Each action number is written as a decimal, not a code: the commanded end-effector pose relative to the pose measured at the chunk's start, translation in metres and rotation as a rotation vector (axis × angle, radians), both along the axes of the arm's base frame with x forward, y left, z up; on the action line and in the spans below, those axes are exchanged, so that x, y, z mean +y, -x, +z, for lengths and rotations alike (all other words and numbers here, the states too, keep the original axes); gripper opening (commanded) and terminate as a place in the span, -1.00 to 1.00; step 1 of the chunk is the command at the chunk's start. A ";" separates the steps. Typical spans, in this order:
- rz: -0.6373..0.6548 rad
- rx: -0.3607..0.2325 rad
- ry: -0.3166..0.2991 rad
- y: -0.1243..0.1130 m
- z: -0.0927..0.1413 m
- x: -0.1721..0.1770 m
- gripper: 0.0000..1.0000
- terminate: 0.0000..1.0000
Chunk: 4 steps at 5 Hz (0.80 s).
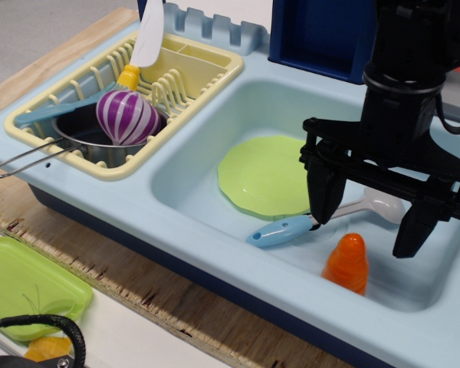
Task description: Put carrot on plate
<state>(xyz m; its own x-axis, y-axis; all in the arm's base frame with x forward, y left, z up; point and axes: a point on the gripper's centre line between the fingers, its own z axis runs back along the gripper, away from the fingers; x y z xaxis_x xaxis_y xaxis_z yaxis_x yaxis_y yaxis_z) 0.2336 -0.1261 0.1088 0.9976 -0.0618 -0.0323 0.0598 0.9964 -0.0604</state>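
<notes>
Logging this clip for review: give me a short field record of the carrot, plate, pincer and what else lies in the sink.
carrot: upright on the sink floor, near right corner, off the plate
plate: flat in the sink, nothing on it
pincer: open, above the carrot, holding nothing
spoon: blue handle, white bowl, lying between plate and carrot
task status: carrot not yet grasped

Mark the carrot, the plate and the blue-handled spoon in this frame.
carrot [346,263], observation image, on the middle of its ridged orange body.
plate [264,175], observation image, on the bare light-green centre.
blue-handled spoon [280,231], observation image, on the blue handle lying in the sink.
</notes>
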 end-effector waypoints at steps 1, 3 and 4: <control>0.000 0.000 0.000 0.000 0.000 0.000 1.00 -1.00; -0.001 0.035 -0.017 0.019 -0.001 -0.009 1.00 -1.00; 0.005 0.052 -0.010 0.026 -0.004 -0.009 1.00 -1.00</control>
<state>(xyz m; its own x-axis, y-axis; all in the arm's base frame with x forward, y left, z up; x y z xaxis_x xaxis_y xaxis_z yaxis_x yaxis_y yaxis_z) 0.2052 -0.1304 0.0916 0.9905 -0.0324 -0.1336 0.0288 0.9992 -0.0289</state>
